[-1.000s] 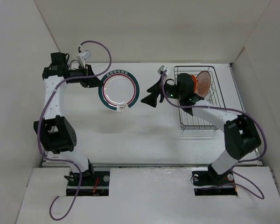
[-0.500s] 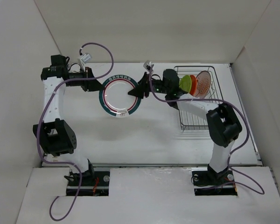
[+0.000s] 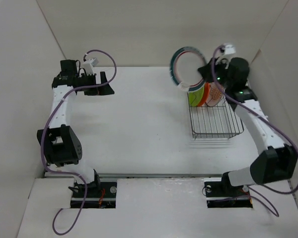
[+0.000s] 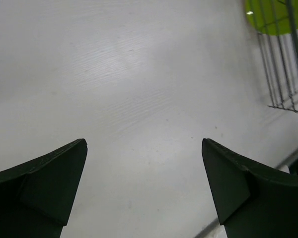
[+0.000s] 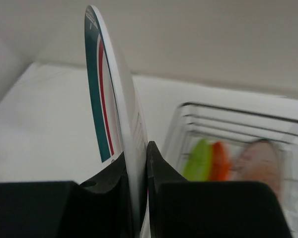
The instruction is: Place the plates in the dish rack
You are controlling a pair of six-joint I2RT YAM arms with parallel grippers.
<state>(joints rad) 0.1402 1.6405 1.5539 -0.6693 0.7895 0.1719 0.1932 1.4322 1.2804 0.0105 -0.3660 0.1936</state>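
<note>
right gripper (image 3: 204,69) is pinched tight on the rim of the ringed plate (image 3: 185,67), carrying it on edge in the air just above the rack's (image 3: 211,135) far left corner. it is held upright, i judge, so it can drop between the prongs the way the others stand: green plate (image 3: 195,95), orange plate (image 3: 205,94) and sunburst plate (image 3: 216,93) are lined up on edge along the rack's far end. that makes the free room right of the sunburst one the likely spot, though the prongs there cannot be made out. left gripper (image 3: 103,83) hangs spread wide and empty, well left of the rack, out of the way.

top view gives the layout but hides the grip itself. right wrist view shows it: both fingers pressed flat against either face of the plate, with the rack and its three plates blurred behind. left wrist view shows only bare table (image 4: 139,74) between its own fingers, plus a corner of the rack.
</note>
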